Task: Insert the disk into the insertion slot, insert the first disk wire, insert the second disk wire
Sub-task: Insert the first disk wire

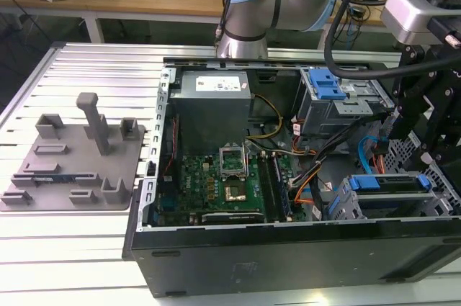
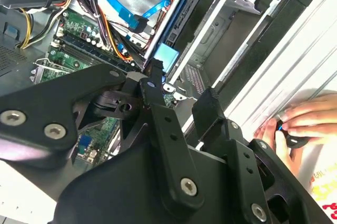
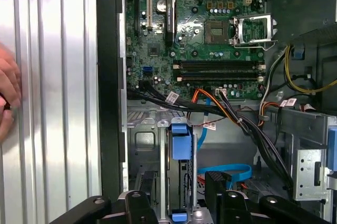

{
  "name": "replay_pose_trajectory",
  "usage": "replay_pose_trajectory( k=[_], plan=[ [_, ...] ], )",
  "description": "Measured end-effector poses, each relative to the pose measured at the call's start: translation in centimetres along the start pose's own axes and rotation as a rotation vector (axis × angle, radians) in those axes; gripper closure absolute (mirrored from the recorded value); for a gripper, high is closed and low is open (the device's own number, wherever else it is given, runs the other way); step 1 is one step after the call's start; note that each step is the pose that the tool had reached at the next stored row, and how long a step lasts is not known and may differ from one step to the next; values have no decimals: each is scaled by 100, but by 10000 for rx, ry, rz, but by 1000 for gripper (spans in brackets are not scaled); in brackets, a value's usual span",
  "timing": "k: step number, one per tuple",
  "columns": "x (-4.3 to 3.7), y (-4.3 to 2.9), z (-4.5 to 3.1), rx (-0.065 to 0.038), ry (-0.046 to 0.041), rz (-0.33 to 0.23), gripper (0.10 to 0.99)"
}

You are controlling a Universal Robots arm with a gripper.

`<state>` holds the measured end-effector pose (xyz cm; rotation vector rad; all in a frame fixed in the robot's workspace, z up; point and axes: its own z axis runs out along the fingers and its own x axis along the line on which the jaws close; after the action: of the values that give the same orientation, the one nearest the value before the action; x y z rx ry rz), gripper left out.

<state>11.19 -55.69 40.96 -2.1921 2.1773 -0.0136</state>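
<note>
— Black fingers [image 2: 163, 124] come first on my second wrist view. The gripper [image 2: 181, 87] stands spread, jaws apart with nothing between them.
— Where is it hanging?
— Over the drive-bay end of the open computer case [image 1: 288, 248], at the exterior view's right. The arm [image 1: 252, 3], silver with pale blue joint caps, reaches in from the far side of the table [image 1: 72, 255] and bends down so the wrist points into the case.
— And the disk?
— The disk [image 3: 179, 142] sits inside the insertion slot [image 1: 346, 201], just under the gripper, with its blue frame showing. A blue ribbon cable [image 3: 226, 174] curls just beside it. I cannot tell whether any wire is plugged in.
— Any writing?
— I see a white label on the grey power supply [image 1: 214, 101] at the far side and small white tags on the wire bundle [image 3: 242, 124], all too small for me to read. The green motherboard [image 3: 210, 39] carries white print.
— Anything else?
— A second cage [image 1: 317, 111] with a blue latch stands farther back. A grey fixture plate [image 1: 72, 162] lies on the table at the exterior view's left, well apart from the case. A person's hand [image 2: 305, 121] rests on the ribbed table beside the case, touching a small black object I cannot identify.
</note>
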Motion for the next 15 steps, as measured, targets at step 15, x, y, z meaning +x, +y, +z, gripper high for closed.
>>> replay_pose_trajectory(
  k=[15],
  plan=[
    [-604, -18, 31, -42, 3020, -57, 580]
  ],
)
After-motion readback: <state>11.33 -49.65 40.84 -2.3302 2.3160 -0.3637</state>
